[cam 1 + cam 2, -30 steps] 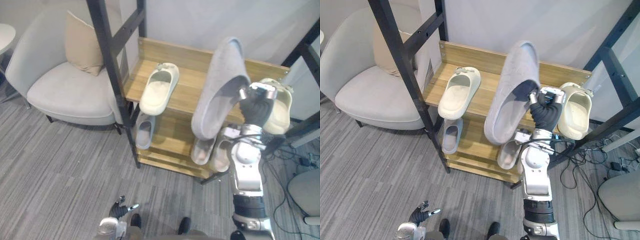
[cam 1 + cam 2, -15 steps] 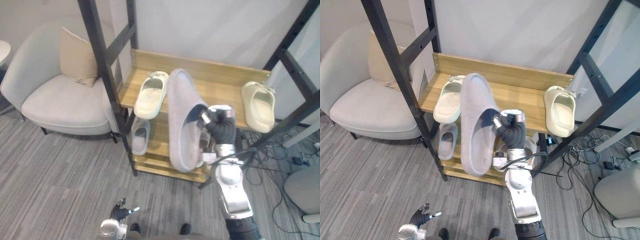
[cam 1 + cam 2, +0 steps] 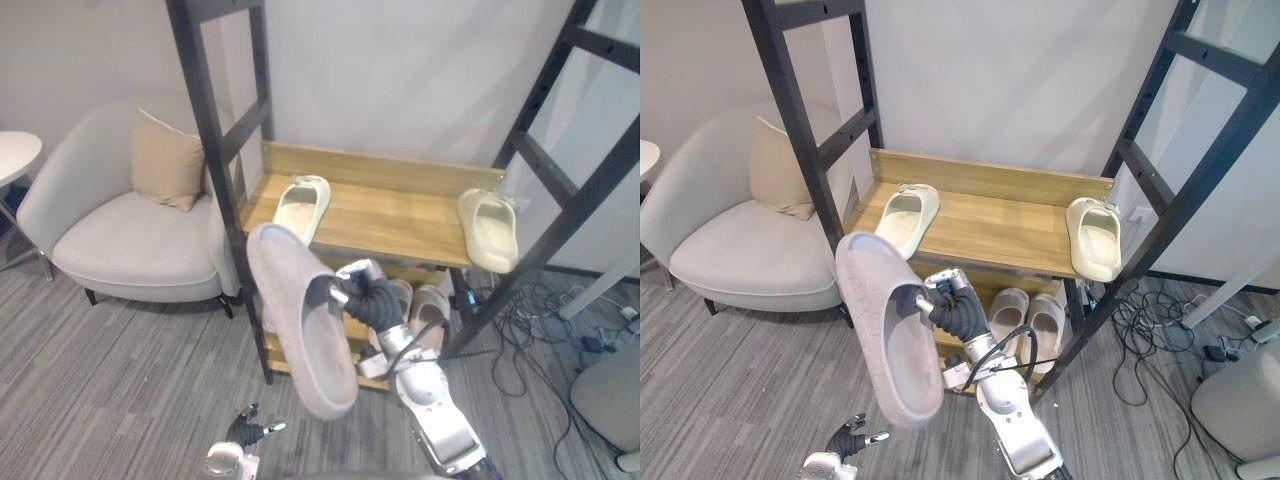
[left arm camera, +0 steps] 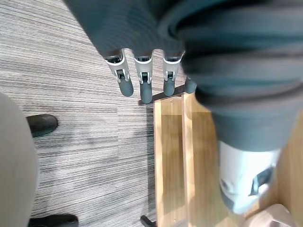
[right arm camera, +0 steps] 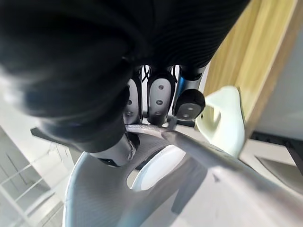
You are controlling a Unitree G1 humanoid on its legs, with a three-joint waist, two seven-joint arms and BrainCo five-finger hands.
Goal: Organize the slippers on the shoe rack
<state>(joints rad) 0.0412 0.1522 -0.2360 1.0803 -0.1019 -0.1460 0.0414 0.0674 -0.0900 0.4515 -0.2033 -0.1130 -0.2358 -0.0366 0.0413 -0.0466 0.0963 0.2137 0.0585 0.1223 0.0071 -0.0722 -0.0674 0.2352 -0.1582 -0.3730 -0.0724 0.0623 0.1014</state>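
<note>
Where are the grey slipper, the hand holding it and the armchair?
grey slipper [image 3: 872,300]: right eye view, toe end.
right hand [image 3: 958,312]: right eye view, dark back cover.
armchair [image 3: 130,240]: left eye view, seat cushion.

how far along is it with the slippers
Done: a pale pair sits side by side below the top shelf. In hand: the right hand grips a grey slipper in front of the shoe rack, not yet shelved; the left hand hangs open, low. Left: shelve it, probably bring together the cream slippers lying at opposite ends of that shelf.
</note>
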